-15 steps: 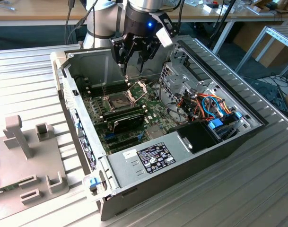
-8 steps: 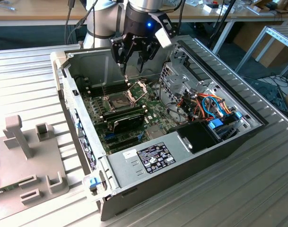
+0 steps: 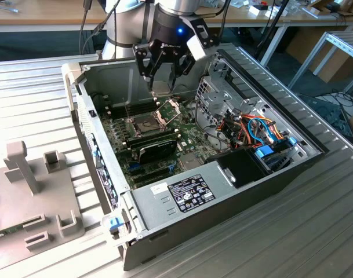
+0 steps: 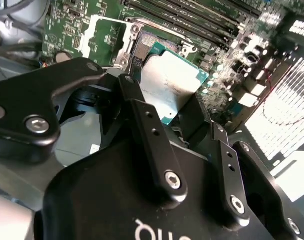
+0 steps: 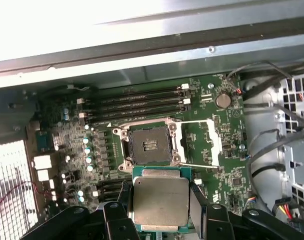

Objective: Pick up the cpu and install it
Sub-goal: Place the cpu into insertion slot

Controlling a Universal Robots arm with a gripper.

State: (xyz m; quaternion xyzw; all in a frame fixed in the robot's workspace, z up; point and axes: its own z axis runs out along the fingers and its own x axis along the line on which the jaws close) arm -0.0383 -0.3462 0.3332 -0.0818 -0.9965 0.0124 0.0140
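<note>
The cpu (image 5: pixel 160 200), a flat square chip with a dull silver top and green edges, hangs in my gripper (image 3: pixel 163 86), which is shut on its two opposite sides. It is held in the air over the green motherboard (image 5: pixel 92 150) inside the open computer case. The black fingers (image 5: pixel 197 205) flank the chip in both wrist views. The bare black socket (image 5: pixel 149 145) lies a short way off below the chip, with its hinged metal frame (image 5: pixel 204 142) swung open beside it. In the exterior view the socket (image 3: pixel 142 123) sits below and slightly to the left of the gripper.
Long black memory modules (image 5: pixel 137 102) run beside the socket. The case wall (image 3: pixel 109 75) rises behind the gripper. A drive cage (image 3: pixel 219 92), coloured cables (image 3: pixel 254 130) and a power supply (image 3: pixel 185 194) fill the case toward the exterior view's right. A grey fixture (image 3: pixel 31 191) stands on the table at the left.
</note>
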